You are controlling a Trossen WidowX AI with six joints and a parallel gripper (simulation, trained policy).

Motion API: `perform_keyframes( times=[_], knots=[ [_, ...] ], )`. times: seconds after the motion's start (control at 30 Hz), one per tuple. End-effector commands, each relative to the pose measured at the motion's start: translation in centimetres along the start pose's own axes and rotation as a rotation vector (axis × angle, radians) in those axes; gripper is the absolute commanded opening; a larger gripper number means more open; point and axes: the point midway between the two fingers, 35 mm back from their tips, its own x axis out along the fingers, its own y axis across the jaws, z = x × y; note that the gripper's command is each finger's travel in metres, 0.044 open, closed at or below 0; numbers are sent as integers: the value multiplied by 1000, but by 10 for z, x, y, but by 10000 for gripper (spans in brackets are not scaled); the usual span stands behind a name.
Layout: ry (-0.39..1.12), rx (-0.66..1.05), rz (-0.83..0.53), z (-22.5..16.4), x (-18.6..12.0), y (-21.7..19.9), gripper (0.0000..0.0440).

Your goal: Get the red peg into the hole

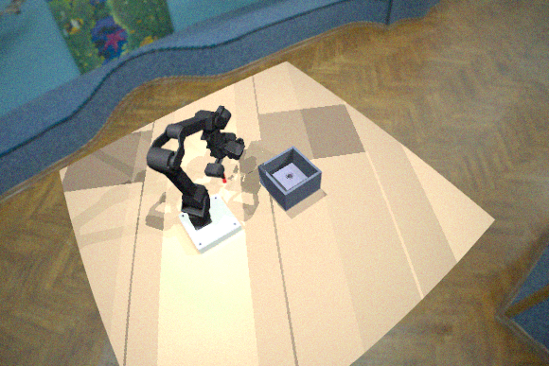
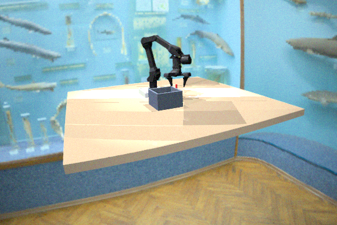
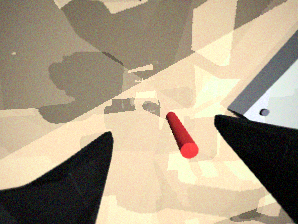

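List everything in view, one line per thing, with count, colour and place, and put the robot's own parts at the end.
red peg: one, red, upright on the table, outside the box
open box: one, dark blue-grey, on the table
plate: one, pale, at the bottom of the box, with a hole near its middle
table: one, light wood-coloured, under box, peg and robot
wall displays: several, mostly blue with mounted sea animals, behind the table
floor: one, brown wood, around and below the table
base plate: one, white, under the arm
arm: one, black, bent out over the table
gripper: one, black, open above the table, nothing held
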Motion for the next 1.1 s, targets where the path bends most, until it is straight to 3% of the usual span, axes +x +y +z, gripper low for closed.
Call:
perform_keyframes(
  times=[0.0,0.2,0.77,1.07],
  knots=[
    [21,48,-4,-4,19,-6,440],
    [40,105,12,-8,38,-8,421],
    [157,178,-12,-13,44,-12,0],
    [82,110,55,7,19,0,0]
  ],
)
